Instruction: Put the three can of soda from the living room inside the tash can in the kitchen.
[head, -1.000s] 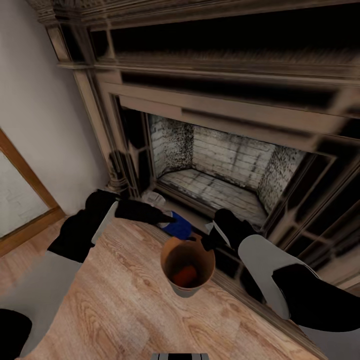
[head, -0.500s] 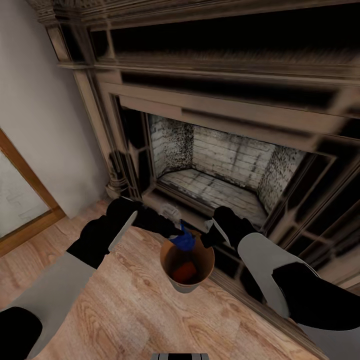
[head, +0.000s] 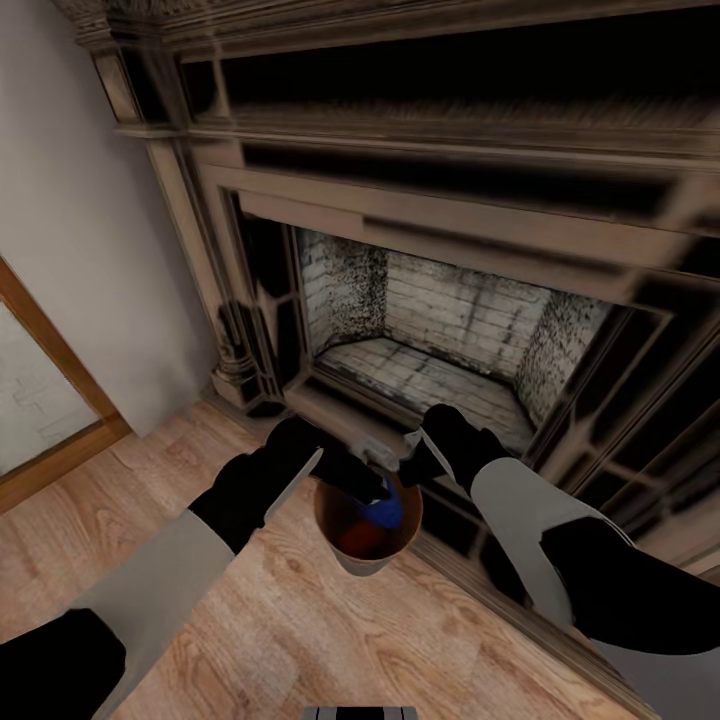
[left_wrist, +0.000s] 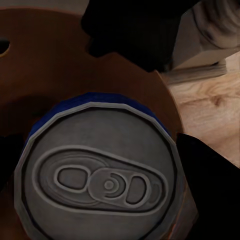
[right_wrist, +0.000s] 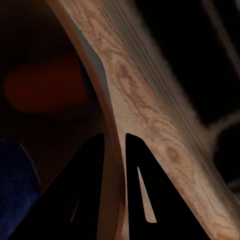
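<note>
In front of the brick fireplace (head: 440, 330), our right gripper (right_wrist: 114, 150) pinches the rim of the trash can (head: 345, 545), one finger inside the wall, one outside. Our left gripper (head: 375, 485) grasps a blue soda can (left_wrist: 97, 175) over the can's mouth. An orange-red soda can (right_wrist: 47, 90) lies inside, at the bottom.

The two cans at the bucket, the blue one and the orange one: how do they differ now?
The blue can is held by the left tool at the bucket's mouth; the orange can lies free at the bottom. The blue can sits higher, the orange can deeper. Both are within the bucket's rim, which the right tool grips.
</note>
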